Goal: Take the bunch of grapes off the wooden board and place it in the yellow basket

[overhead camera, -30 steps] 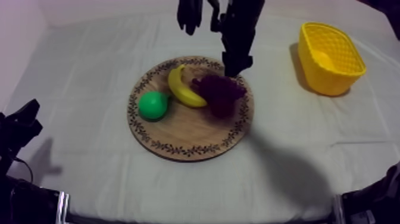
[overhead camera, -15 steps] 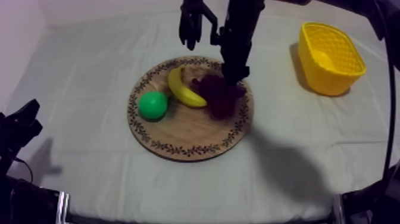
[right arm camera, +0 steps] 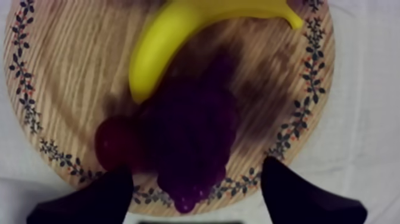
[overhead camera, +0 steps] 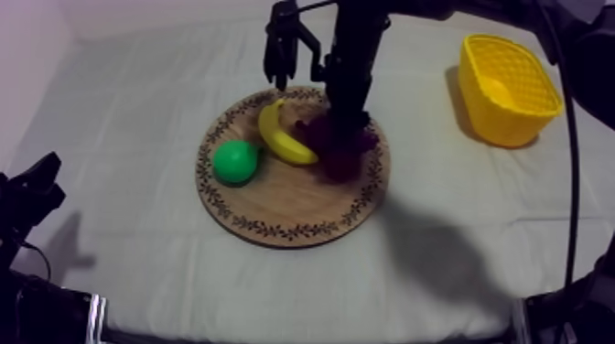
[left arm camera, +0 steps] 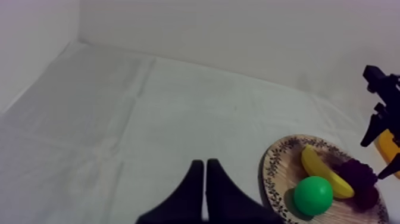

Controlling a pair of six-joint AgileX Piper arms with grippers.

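The purple bunch of grapes (overhead camera: 341,151) lies on the right half of the round wooden board (overhead camera: 275,206), beside a banana (overhead camera: 282,135) and a green pear (overhead camera: 235,161). My right gripper (overhead camera: 346,121) comes down from above onto the bunch. In the right wrist view it is open (right arm camera: 202,193), its two fingers (right arm camera: 95,199) standing wide on either side of the grapes (right arm camera: 193,134), near the board's patterned rim. A small red fruit (right arm camera: 116,143) touches the bunch. The yellow basket (overhead camera: 509,87) stands at the far right. My left gripper (left arm camera: 205,190) is shut, low at the left.
The banana (right arm camera: 178,36) lies just left of the grapes, close to the right gripper's reach. The left wrist view has the board (left arm camera: 280,167), the pear (left arm camera: 312,195) and the right arm's gripper (left arm camera: 381,119) over the grapes (left arm camera: 357,176). Bare cloth lies between the board and the basket.
My right arm has come lower and slightly left, down onto the grapes. The fruit, the basket and the left arm have stayed put.
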